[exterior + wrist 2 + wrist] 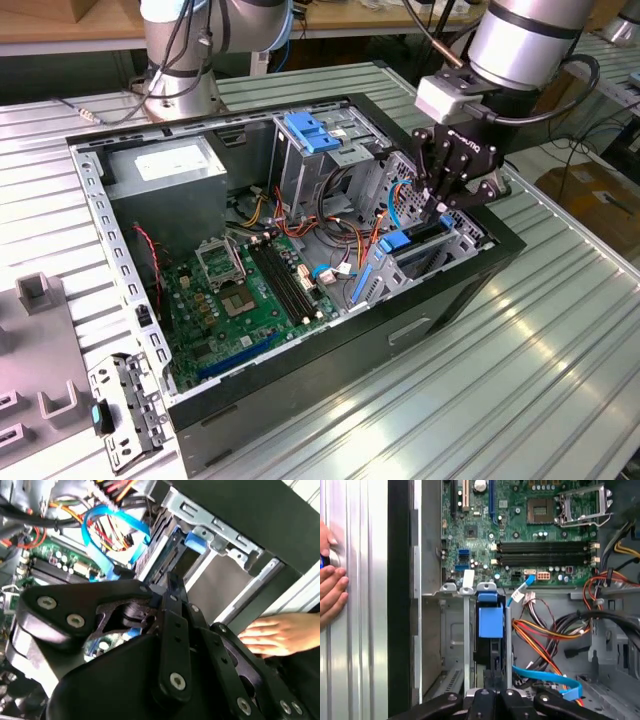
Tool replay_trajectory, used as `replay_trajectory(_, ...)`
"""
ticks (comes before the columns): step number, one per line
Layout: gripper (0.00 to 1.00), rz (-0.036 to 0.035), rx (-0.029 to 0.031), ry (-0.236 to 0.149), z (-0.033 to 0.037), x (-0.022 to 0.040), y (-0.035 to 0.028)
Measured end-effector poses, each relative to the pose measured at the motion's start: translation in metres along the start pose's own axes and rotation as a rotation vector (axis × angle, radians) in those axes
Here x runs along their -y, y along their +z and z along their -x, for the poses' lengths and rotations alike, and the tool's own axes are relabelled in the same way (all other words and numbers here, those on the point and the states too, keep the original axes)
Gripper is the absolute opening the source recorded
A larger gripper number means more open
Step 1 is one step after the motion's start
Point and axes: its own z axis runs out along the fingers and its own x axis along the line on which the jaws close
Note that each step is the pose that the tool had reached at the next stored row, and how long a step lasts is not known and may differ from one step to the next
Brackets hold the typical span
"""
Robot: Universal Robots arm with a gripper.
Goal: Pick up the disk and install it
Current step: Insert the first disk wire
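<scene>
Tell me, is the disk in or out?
In, at least partly: the disk stands on edge within the drive cage, gripper at its end.

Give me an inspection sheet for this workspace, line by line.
Surface: ribbed metal table carrying the open computer case.
Job's things: disk standing edge-on in the drive cage, blue carrier showing.
Clutter: grey fixtures and a metal bracket on the exterior view's left.
Grippers: pincer right above the disk.
Cables: blue flat cable and orange-red wire bundle beside the cage.
Surroundings: person's hand on the table beside the case.
</scene>
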Motion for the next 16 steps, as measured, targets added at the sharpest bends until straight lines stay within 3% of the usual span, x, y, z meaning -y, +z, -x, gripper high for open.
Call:
replay_trajectory(1, 0.11, 0.0051, -0.0001, -0.013, -0.0002, 0.0006, -0.0057)
replay_trajectory(2, 0.11, 0.0124, -0.0005, -0.034, -0.0007, 0.0013, -0.0153)
replay_trajectory(3, 0.11, 0.0136, -0.0010, -0.044, -0.0007, 0.0021, -0.0184)
replay_trajectory(8, 0.11, 0.0109, -0.0023, -0.083, -0.0006, 0.0116, -0.0185)
replay_trajectory(14, 0.11, 0.0108, -0.0025, -0.095, 0.0019, 0.0362, -0.0186)
replay_trajectory(16, 0.11, 0.0098, -0.0035, -0.120, 0.0023, 0.0372, -0.0188)
